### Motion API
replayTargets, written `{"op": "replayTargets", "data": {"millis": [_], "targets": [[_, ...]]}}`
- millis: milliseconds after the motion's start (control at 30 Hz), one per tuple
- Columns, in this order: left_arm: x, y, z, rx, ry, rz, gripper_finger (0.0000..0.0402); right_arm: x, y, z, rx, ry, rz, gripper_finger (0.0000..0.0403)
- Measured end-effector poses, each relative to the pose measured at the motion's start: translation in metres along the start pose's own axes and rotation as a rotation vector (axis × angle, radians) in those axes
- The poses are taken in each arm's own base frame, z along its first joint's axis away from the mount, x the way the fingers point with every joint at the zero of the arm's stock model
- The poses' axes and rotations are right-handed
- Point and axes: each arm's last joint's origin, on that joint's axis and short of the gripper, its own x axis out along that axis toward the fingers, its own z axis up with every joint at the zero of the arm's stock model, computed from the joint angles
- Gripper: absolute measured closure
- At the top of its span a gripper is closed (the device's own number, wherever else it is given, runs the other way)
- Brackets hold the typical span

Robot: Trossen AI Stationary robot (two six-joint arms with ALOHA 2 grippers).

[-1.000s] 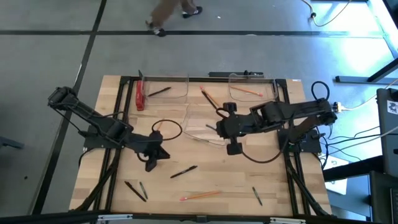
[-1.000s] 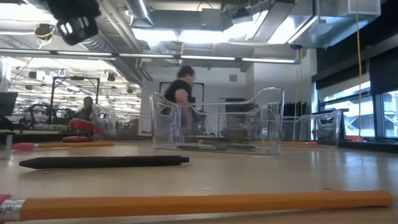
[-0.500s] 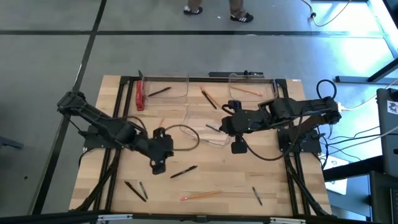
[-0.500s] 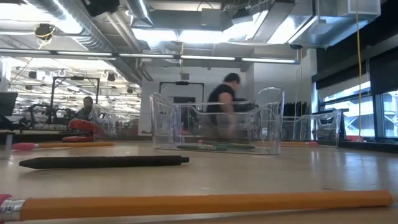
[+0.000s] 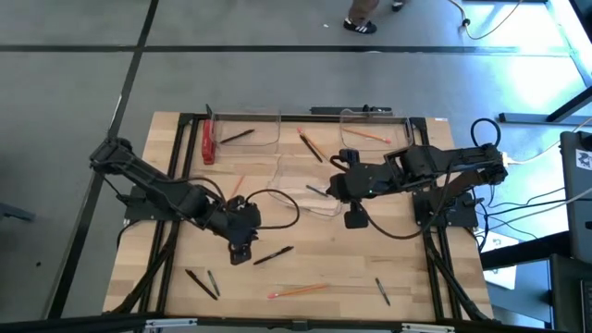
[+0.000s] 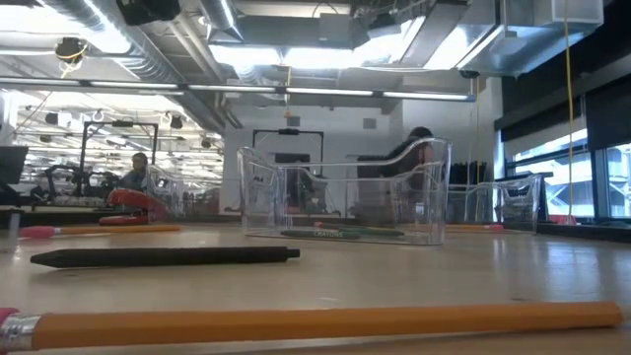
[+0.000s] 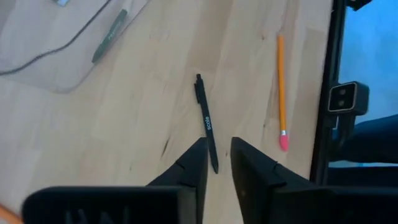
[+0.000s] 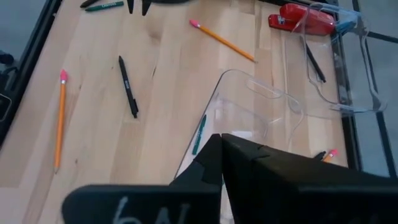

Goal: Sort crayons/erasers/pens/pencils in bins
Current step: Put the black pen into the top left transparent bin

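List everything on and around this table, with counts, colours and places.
Table: one, light wood, under everything.
Bins: three, clear; back left, back right, centre.
Pencils: four, orange; front, by the left arm, between the back bins, in the back right bin.
Pens: three, black; in the back left bin, between the back bins, loose in front.
Crayon: one, green, centre bin.
Short dark sticks: three; two front left, one front right; kind unclear.
Red object: one, beside the back left bin.
Person: shoes on the floor beyond the table.
Left end effector: black, slightly open over the loose pen.
Right end effector: black, shut, beside the centre bin.
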Motion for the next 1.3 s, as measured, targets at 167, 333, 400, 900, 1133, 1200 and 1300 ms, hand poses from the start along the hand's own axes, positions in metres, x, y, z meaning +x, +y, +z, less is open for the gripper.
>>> {"op": "replayTargets", "data": {"millis": [167,333,400,900,1133,1200,1300], "targets": [[0.015,-0.003,-0.006,0.015,0.040,0.030,0.0302,0.000,0.000,0.000,-0.033,0.001,0.001,0.0398],[0.044,-0.011,-0.017,0.144,0.107,0.084,0.0294,0.000,0.000,0.000,-0.037,0.001,0.002,0.0398],[0.058,-0.016,-0.022,0.160,0.134,0.095,0.0294,0.000,0.000,0.000,-0.041,0.001,0.001,0.0398],[0.134,-0.035,-0.044,0.112,0.238,0.098,0.0294,0.000,0.000,0.000,-0.090,0.000,0.000,0.0398],[0.145,-0.032,-0.046,0.107,0.249,0.127,0.0294,0.000,0.000,0.000,-0.092,0.000,0.000,0.0398],[0.145,-0.032,-0.046,0.105,0.247,0.129,0.0294,0.000,0.000,0.000,-0.091,0.000,-0.001,0.0398],[0.145,-0.031,-0.044,0.102,0.244,0.132,0.0294,0.000,0.000,0.000,-0.091,0.000,-0.001,0.0398]]}}
